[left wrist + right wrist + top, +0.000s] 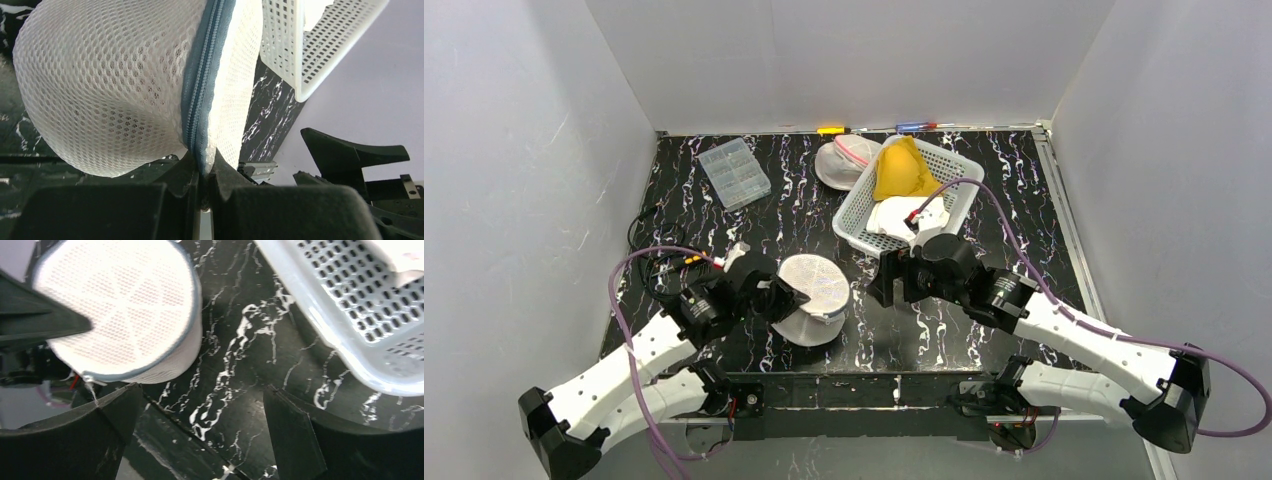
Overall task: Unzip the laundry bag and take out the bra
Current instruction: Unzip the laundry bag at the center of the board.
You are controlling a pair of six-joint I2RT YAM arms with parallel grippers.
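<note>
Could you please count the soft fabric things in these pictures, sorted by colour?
White: 3 (mesh laundry bag, pink-trimmed dome, white piece in the basket)
Yellow: 1 (yellow piece in the basket)
Total: 4

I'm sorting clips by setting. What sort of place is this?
Probably a robot test booth: plain white walls box in a black marbled tabletop, a left arm and right arm stand at its near edge, with a mesh laundry bag as prop.

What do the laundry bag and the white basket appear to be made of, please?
The laundry bag looks like white mesh fabric, matte, judging by its honeycomb holes. The basket seems rigid white plastic, faintly glossy, with moulded rows of slots.
</note>
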